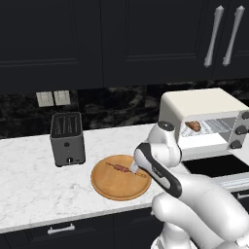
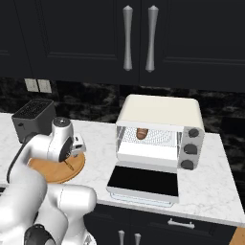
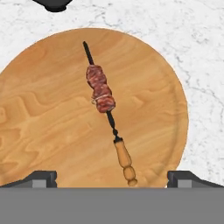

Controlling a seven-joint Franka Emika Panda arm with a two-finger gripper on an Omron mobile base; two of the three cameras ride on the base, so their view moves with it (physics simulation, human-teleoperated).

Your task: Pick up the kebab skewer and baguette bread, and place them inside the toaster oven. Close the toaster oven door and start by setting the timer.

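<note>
The kebab skewer (image 3: 100,89) lies on the round wooden plate (image 3: 43,122), its dark reddish meat chunks in the middle and its wooden handle toward the hand. My gripper (image 3: 112,179) hovers just above the plate, open wide, with the handle below the two fingertips (image 3: 41,178) and nothing held. From the left base the gripper (image 1: 130,169) sits right by the skewer (image 1: 120,168). The baguette bread (image 2: 141,133) rests on the rack inside the cream-white toaster oven (image 2: 160,112). The toaster oven door (image 2: 143,181) is folded down flat and open.
A dark grey slot toaster (image 1: 67,138) stands left of the plate (image 1: 119,187) on the white marble counter (image 1: 29,180). Three dark knobs (image 2: 190,148) run down the oven's right side. My own arm (image 1: 160,170) leans over the plate's right rim.
</note>
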